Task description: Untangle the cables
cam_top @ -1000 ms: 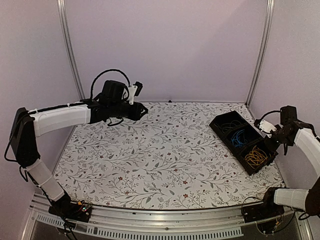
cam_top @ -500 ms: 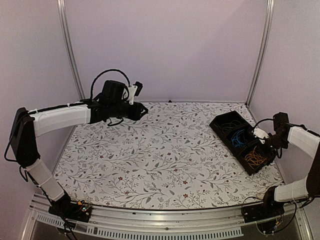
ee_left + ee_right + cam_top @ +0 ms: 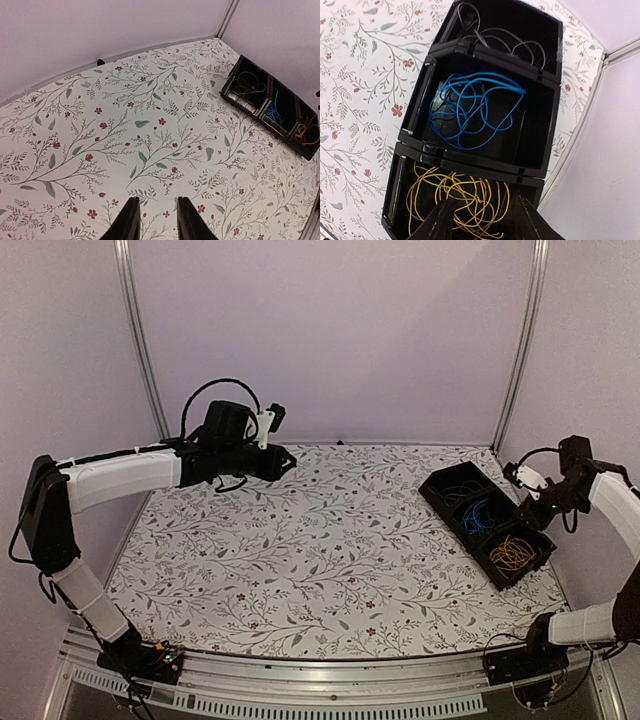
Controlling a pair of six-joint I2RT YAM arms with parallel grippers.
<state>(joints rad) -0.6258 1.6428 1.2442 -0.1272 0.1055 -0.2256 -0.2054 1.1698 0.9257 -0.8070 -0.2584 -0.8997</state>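
From above, you see the left fingers (image 3: 284, 462) held above the back of the floral worktop (image 3: 330, 570), a little left of centre, well apart from the black bin (image 3: 448, 516) at the right edge. The cables lie sorted in its three compartments: dark cables (image 3: 462, 487) farthest, blue cables (image 3: 477, 512) in the middle, yellow cables (image 3: 512, 553) nearest. The right fingers (image 3: 530, 510) hang beside the bin's right wall, but this view cannot show you how far apart they are. In your left wrist view, the left fingers (image 3: 131, 222) stand a little apart with nothing between them, only bare patterned worktop (image 3: 125, 125) below. The bin (image 3: 235, 100) sits off at the upper right, its dark (image 3: 250, 82), blue (image 3: 272, 111) and yellow (image 3: 306, 132) strands each in their own compartment. In your right wrist view, the right fingers (image 3: 440, 222) are about half open and grip nothing, poised above the yellow cables (image 3: 460, 197), a loose heap of loops. Beyond the bin's divider (image 3: 485, 165) the blue cables (image 3: 470, 115) coil in the middle compartment, and thin dark cables (image 3: 495, 40) lie in the far one, with worktop (image 3: 360, 75) on the left.
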